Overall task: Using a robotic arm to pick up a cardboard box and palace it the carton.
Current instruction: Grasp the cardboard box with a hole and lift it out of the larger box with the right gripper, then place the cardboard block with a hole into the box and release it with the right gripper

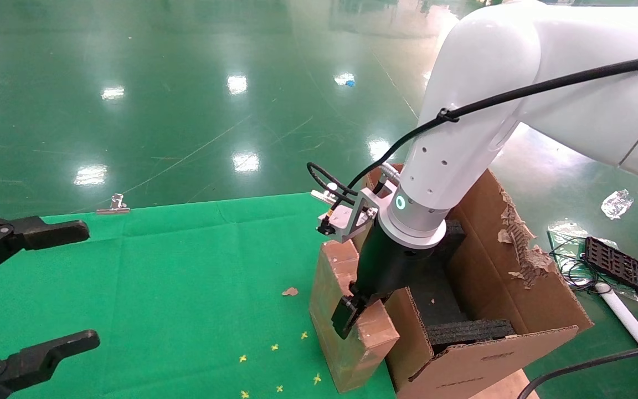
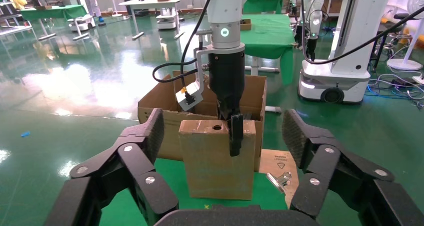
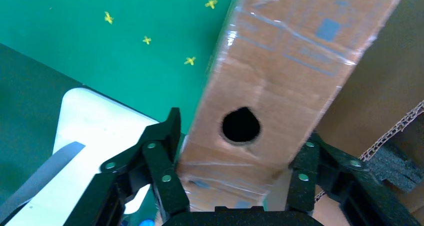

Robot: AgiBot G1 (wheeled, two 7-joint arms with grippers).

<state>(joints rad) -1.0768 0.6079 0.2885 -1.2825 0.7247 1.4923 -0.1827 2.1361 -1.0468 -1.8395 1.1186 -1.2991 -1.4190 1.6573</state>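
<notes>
The small cardboard box (image 1: pixel 330 310) is upright, against the carton's (image 1: pixel 496 260) left wall. Its narrow top side has a round hole (image 3: pixel 241 125). The white right arm reaches down and my right gripper (image 1: pixel 360 313) is closing on the box's top end, one finger by each broad face (image 3: pixel 242 136). The left wrist view shows the box (image 2: pixel 217 161), that gripper (image 2: pixel 234 136) and the carton (image 2: pixel 160 103) behind. I cannot tell whether the box's bottom touches the green cloth. My left gripper (image 1: pixel 83 285) is open and empty, at the table's left edge.
Black foam blocks (image 1: pixel 471 331) lie inside the carton, and its right flap is torn and ragged. A metal binder clip (image 1: pixel 113 206) sits at the cloth's far edge. A cardboard scrap (image 1: pixel 290 291) and yellow cross marks (image 1: pixel 274 347) are on the cloth. A black tray (image 1: pixel 622 267) lies on the floor at right.
</notes>
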